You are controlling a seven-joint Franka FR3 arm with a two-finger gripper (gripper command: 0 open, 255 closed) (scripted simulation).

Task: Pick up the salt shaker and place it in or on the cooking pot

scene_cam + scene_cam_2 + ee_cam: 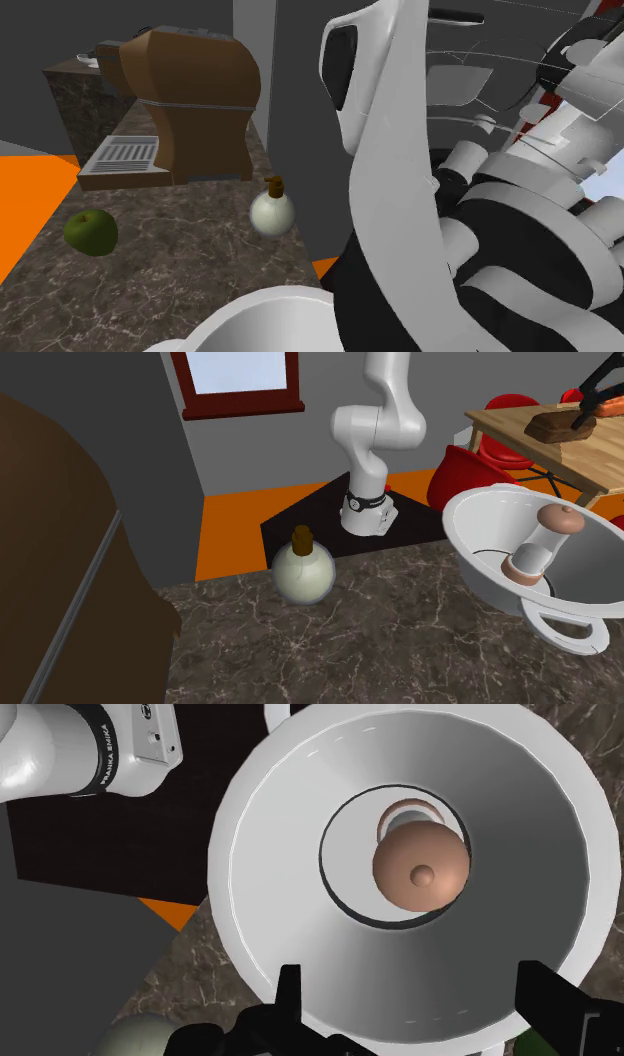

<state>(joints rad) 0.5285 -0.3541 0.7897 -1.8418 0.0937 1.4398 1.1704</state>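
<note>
**One shaker, standing in one pot**

The single salt shaker point(420, 869), pale-bodied with a brown domed cap, stands upright on the floor of the one white cooking pot point(260, 854). My gripper point(410, 969) hangs above it, fingers wide apart, clasping nothing. On the marbled counter point(180, 280) I count one green apple point(91, 232), one round stoppered bottle point(272, 210) and one brown coffee machine point(195, 100). My arm's base link point(60, 754) reads "FRANKA EMIKA".

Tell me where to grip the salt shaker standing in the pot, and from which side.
Come straight down from above: the salt shaker stands on its base in the pot, whose high flared wall blocks a sideways approach. Close on the rounded brown cap, its topmost part. The open gripper hangs over the pot.
</note>
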